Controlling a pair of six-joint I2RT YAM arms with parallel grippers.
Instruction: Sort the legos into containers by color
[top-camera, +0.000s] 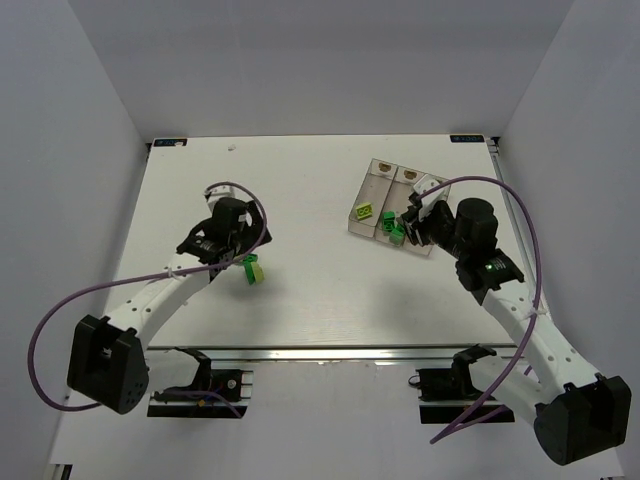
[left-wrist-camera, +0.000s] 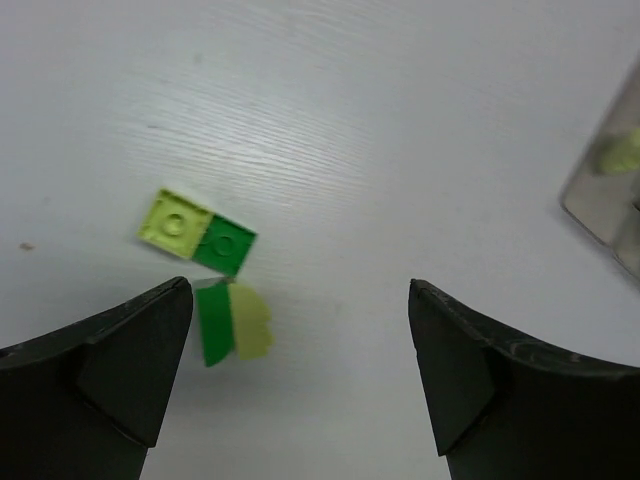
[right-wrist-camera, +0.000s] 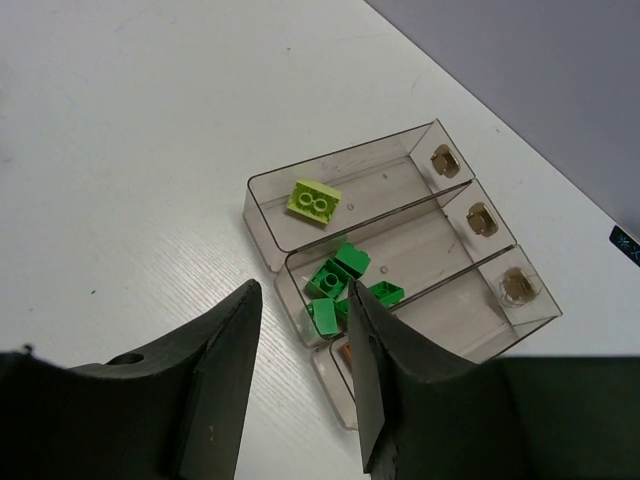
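Observation:
Two small lego pairs, each a yellow-green piece joined to a dark green one, sit near my left gripper (left-wrist-camera: 298, 288). One pair (left-wrist-camera: 195, 232) lies flat on the table. The other (left-wrist-camera: 232, 322) is blurred, just inside the left fingertip (left-wrist-camera: 150, 340). From above they read as one green and yellow-green clump (top-camera: 253, 268). The left jaws stand wide apart, holding nothing. My right gripper (right-wrist-camera: 300, 285) hovers open and empty over the near end of the containers (right-wrist-camera: 440, 215). One bin holds a yellow-green brick (right-wrist-camera: 314, 199), the middle one several dark green bricks (right-wrist-camera: 340, 275). An orange piece (right-wrist-camera: 345, 352) is mostly hidden.
The three joined clear bins (top-camera: 380, 170) sit at the back right of the white table, angled, with tan marks at their far ends. Grey walls enclose the table. Purple cables loop off both arms.

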